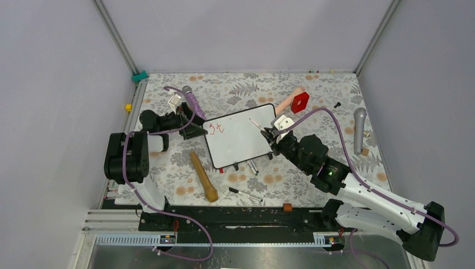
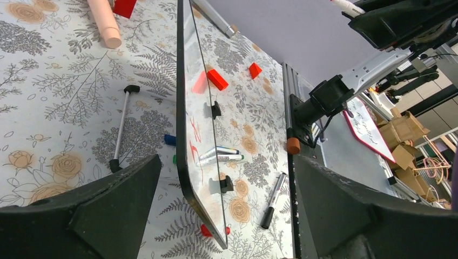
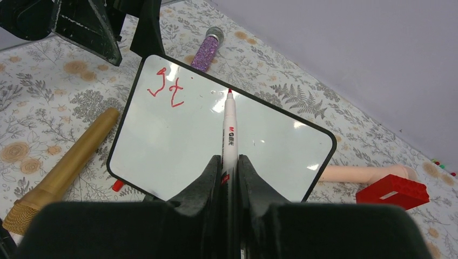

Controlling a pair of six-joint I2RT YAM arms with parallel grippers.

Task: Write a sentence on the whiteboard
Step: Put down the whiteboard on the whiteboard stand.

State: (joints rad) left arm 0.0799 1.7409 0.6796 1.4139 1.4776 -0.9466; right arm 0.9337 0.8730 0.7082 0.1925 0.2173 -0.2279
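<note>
The whiteboard (image 1: pixel 241 143) lies tilted in the middle of the table, propped on small black feet. The sentence stands as red letters reading about "St" (image 1: pixel 216 128) near the board's left corner, also seen as letters (image 3: pixel 167 86) in the right wrist view. My left gripper (image 1: pixel 195 128) is open, its fingers (image 2: pixel 81 216) wide apart on either side of the whiteboard's (image 2: pixel 189 108) left edge without touching it. My right gripper (image 3: pixel 229 167) is shut on a white red-tipped marker (image 3: pixel 229 129), which points over the whiteboard (image 3: pixel 178 140).
A gold microphone (image 1: pixel 203 176) lies in front of the board's left corner, with a black marker (image 1: pixel 245 194) nearer the base. Behind are a purple microphone (image 1: pixel 193 101), a pink cylinder (image 1: pixel 288 101) and a red block (image 1: pixel 300 102). A grey microphone (image 1: pixel 359 129) lies right.
</note>
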